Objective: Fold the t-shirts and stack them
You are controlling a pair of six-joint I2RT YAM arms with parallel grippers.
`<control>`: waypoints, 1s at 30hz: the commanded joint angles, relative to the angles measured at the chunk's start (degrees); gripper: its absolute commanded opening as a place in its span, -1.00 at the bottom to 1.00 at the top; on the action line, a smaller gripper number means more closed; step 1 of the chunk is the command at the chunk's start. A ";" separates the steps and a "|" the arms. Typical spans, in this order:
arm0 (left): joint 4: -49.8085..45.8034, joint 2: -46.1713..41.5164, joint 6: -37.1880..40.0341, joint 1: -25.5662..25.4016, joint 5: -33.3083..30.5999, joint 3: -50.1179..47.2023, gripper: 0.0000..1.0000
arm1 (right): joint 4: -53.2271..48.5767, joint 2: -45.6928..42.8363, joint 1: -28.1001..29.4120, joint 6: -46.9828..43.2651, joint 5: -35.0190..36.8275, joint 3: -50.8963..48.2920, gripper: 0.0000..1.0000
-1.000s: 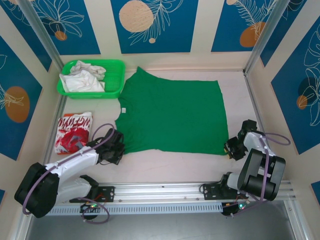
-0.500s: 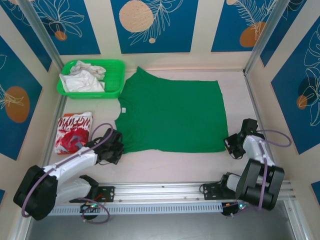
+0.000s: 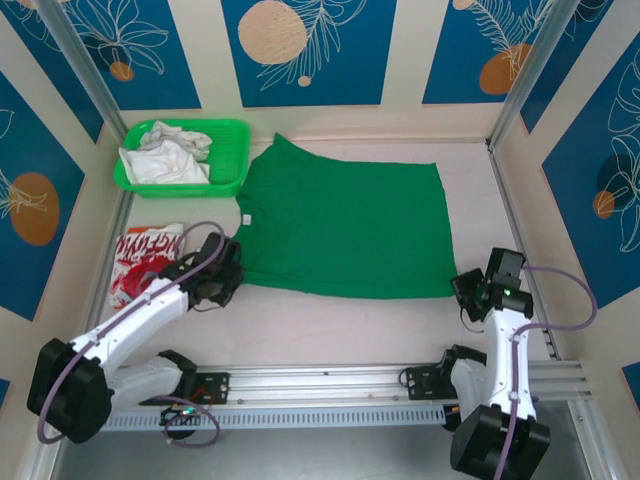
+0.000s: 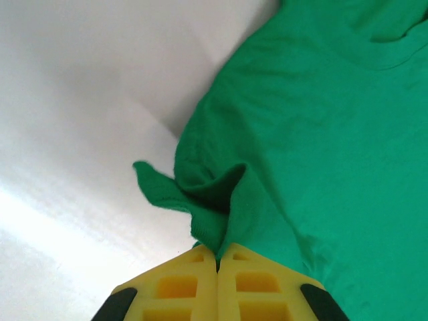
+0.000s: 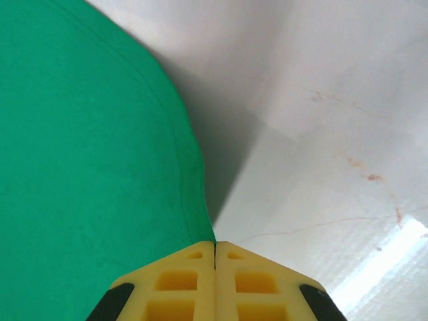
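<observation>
— What does the left gripper (image 4: 217, 257) hold?
— Its yellow fingers (image 4: 177, 287) are pressed together on a bunched fold at the edge of the green t-shirt (image 3: 345, 225). The rest of the cloth spreads ahead and to the right of the tips.
— And the right gripper (image 5: 215, 249)?
— Closed as well, nipping the shirt's hem corner. Cloth lies ahead and left of its fingers, with bare table (image 5: 321, 134) to their right.
— The red t-shirt (image 3: 145, 262)?
— A compact bundle near the left gripper, on its left side, not touching it.

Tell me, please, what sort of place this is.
Likely a staged robot test cell, not a home: printed panel walls enclose the table, an aluminium rail edges it, and a green t-shirt lies spread out.
</observation>
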 commanded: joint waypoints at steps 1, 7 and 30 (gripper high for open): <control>-1.73 3.47 8.02 2.50 -3.24 5.93 -1.00 | 2.48 2.23 0.54 -1.38 -1.47 4.16 -1.00; -0.83 11.14 18.65 5.30 -6.09 15.58 -1.00 | 7.28 8.44 2.75 -1.64 -0.92 7.64 -1.00; 5.85 33.85 39.46 9.00 -4.23 39.08 -1.00 | 17.41 26.66 7.35 -4.55 4.52 17.74 -1.00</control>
